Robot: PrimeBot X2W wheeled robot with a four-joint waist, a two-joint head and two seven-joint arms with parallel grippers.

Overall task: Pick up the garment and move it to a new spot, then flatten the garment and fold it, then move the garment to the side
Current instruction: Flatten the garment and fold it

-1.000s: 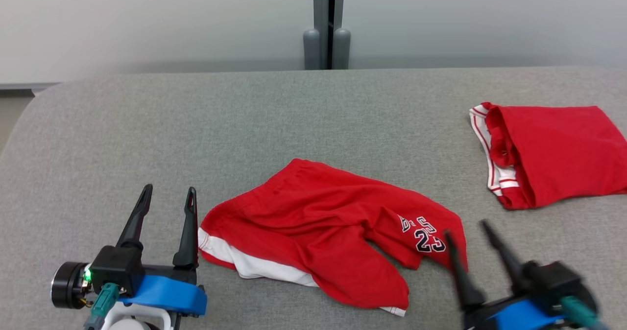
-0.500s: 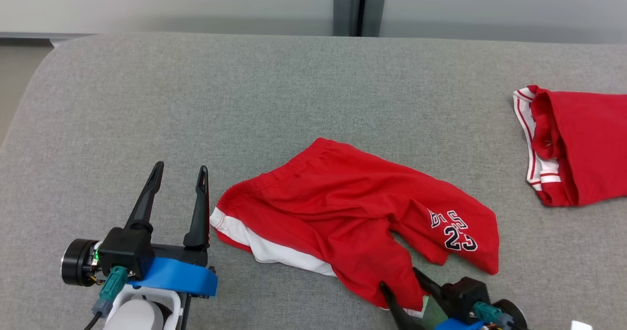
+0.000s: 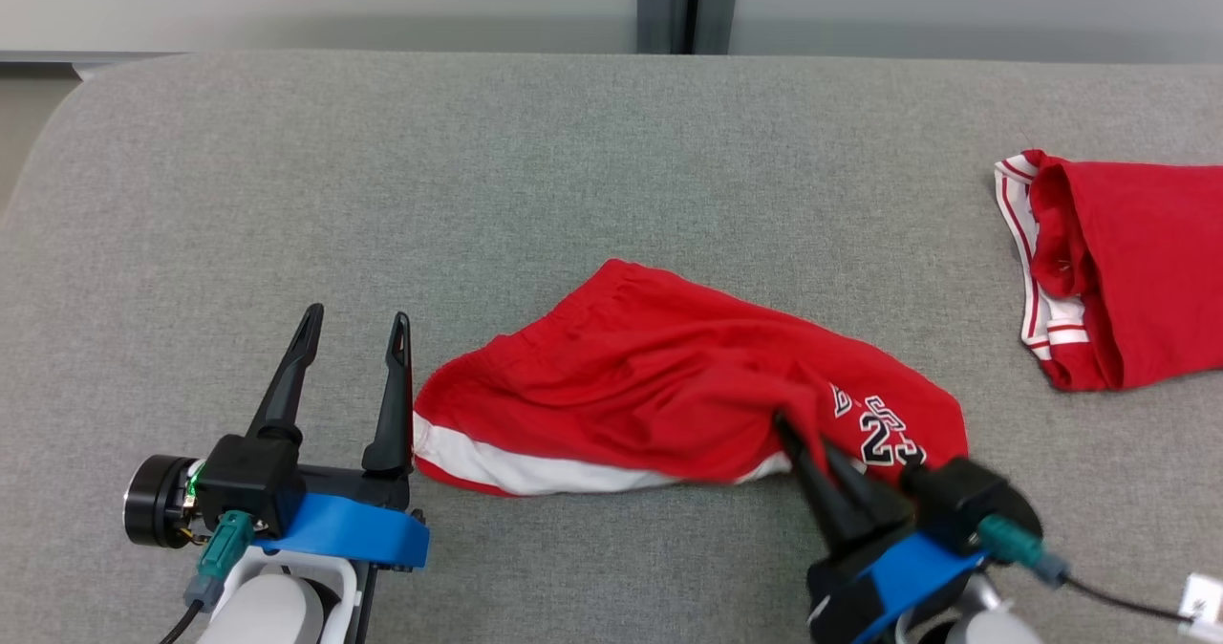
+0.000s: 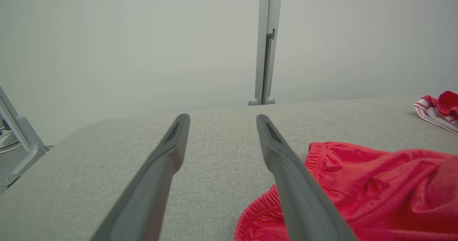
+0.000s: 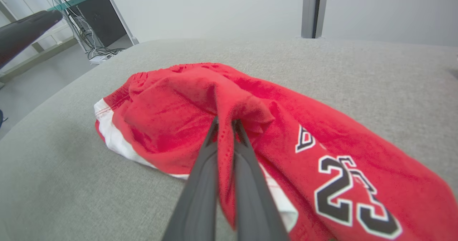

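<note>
The garment [image 3: 659, 386] is a pair of red shorts with white trim and the number 23, lying crumpled in the middle of the grey table [image 3: 535, 166]. My right gripper [image 3: 791, 434] is shut on a pinched fold of its red cloth near the number, and that fold is pulled up between the fingers [image 5: 200, 176] in the right wrist view, where the garment [image 5: 171, 112] spreads behind them. My left gripper [image 3: 355, 324] stands open just left of the shorts' white-trimmed edge, nothing between its fingers [image 4: 286, 176]. The garment [image 4: 375, 183] lies to their right.
A second red garment [image 3: 1127, 271] with white striped trim lies folded at the table's right edge. A grey post [image 3: 686, 4] stands behind the table's far edge. Bare grey table stretches to the left and far side.
My right gripper has come in to the shorts' near edge and shut on a fold of cloth, bunching the near leg up. The head camera has shifted. The left gripper stays open.
</note>
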